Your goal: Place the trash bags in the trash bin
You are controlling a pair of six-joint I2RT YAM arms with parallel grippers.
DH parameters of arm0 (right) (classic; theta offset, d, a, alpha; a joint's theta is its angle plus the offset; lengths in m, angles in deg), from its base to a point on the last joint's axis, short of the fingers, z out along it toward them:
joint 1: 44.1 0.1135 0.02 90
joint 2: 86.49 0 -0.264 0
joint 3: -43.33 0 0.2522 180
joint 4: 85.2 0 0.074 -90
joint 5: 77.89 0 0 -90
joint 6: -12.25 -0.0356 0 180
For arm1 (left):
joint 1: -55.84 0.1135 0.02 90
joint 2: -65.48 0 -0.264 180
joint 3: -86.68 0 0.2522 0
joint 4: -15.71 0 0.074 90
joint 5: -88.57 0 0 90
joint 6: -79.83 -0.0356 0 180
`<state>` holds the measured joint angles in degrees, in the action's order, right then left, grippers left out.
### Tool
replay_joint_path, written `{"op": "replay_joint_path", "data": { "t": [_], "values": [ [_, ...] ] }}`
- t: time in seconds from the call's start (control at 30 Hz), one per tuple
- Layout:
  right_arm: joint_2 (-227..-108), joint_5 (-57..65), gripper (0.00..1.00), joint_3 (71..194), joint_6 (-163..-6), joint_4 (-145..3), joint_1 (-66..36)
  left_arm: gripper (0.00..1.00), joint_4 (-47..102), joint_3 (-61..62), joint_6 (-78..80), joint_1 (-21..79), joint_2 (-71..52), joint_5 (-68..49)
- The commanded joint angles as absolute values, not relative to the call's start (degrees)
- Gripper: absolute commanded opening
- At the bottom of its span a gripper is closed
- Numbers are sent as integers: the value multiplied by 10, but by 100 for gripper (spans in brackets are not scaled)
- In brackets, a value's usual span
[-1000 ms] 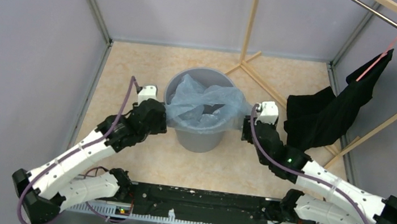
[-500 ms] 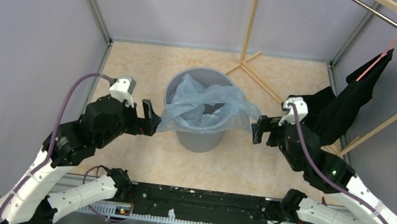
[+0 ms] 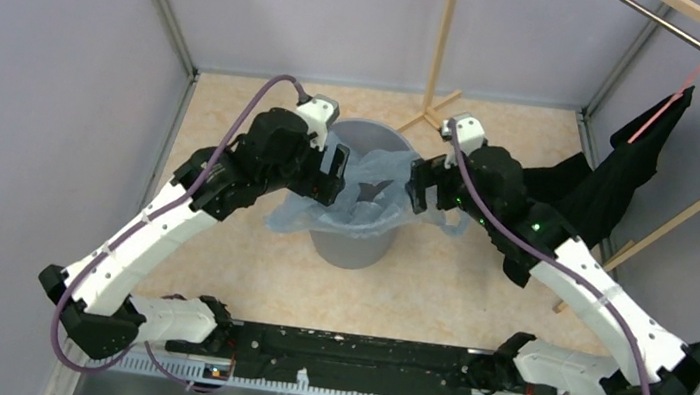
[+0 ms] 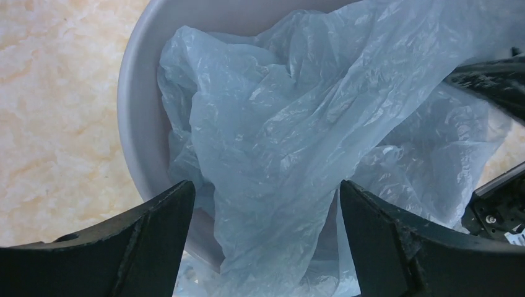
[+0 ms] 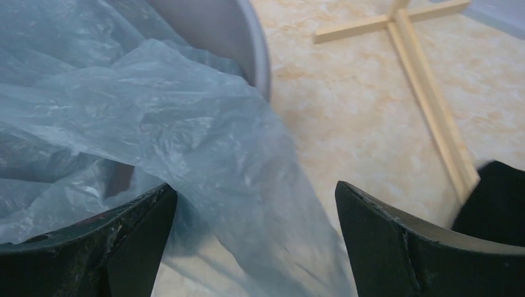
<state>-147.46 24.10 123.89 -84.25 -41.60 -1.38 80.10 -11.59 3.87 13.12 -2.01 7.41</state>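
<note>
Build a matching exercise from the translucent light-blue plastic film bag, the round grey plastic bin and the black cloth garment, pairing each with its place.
1. translucent light-blue plastic film bag
2. round grey plastic bin
3. black cloth garment

A. hanging up at the far right
B. standing upright in the middle
C. draped over a rim, partly inside, partly spilling outside

Pairs: 1-C, 2-B, 3-A

Soft, even light from above keeps every view bright. The trash bin [image 3: 350, 248] throws only a faint shadow on the desk [image 3: 234, 123]. Near the right claw [image 5: 254, 189], the closest trash bags [image 5: 266, 247] film looks blurred
</note>
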Motion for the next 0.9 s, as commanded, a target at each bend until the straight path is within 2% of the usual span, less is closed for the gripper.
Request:
{"op": "replay_joint_path", "data": {
  "t": [0.0, 0.17, 0.47, 0.63, 0.77, 0.83, 0.87],
  "values": [
    [-1509, 147, 99, 1273, -816, -499, -18, 89, 782, -122, 23, 131, -7, 83],
    [-1539, 154, 97, 1286, -799, -519, -18, 72, 783, -118, 16, 131, -12, 83],
    [-1554, 186, 93, 1274, -796, -595, -29, 49, 782, -135, 0, 131, -49, 144],
    [-1585, 135, 77, 1282, -813, -638, -77, 45, 773, -164, -15, 134, -70, 164],
    [-1614, 45, 52, 1300, -816, -669, -107, 38, 775, -186, -28, 142, -105, 171],
    [-1630, 14, 35, 1307, -814, -682, -117, 34, 775, -188, -32, 149, -117, 190],
    [-1638, 6, 29, 1311, -811, -682, -120, 33, 773, -188, -34, 154, -121, 192]
  ]
}}
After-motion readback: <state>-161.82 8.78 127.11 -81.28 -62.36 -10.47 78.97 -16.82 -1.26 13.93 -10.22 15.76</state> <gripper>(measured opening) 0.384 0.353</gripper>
